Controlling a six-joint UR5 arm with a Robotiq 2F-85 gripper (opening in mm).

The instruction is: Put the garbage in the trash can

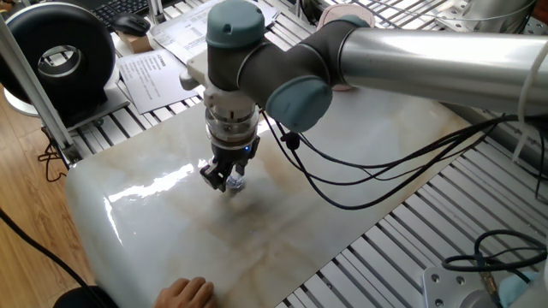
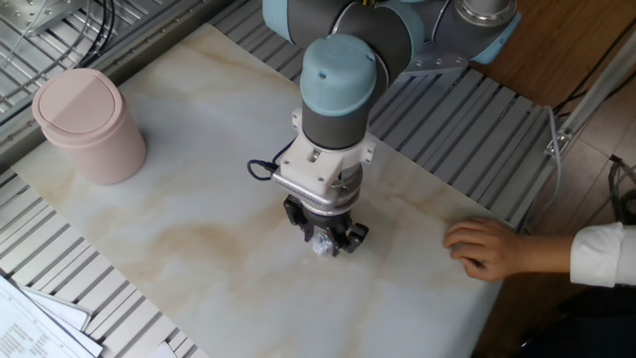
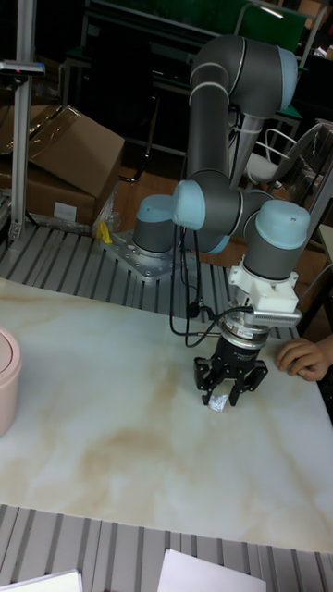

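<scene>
A: Risks first, item by item?

B: Item one, slip: the garbage (image 2: pixel 321 243) is tiny and crumpled, so if the fingers close off-centre it could squirt out sideways across the smooth table (image 2: pixel 199 249). Item two, scrape: the fingertips sit very low, and any further descent may press them into the marble-patterned top. Item three, bystander: a person's hand (image 2: pixel 484 247) rests on the table edge to the right of the arm in the other fixed view, near the working area; a wide swing could meet it.

A: End effector, state?

B: End effector (image 2: pixel 325 237): pointing straight down, fingers narrowly parted and straddling the garbage, one finger on each side. Whether the pads already touch the ball I cannot tell; it appears to lie on the table, not lifted. The tall fixed view shows the same, white ball (image 3: pixel 218 401) between the dark fingertips of the end effector (image 3: pixel 225 390).

A: Outward from there?

B: Wrist and cabling above, grey arm reaching over from the far side. Trash can (image 2: pixel 86 123): pale pink, domed lid on, standing upright at the left of the table, well apart from the garbage. Printed paper sheets (image 1: pixel 157 74) and a black round device (image 1: pixel 58 53) lie beyond the table in one fixed view.
</scene>
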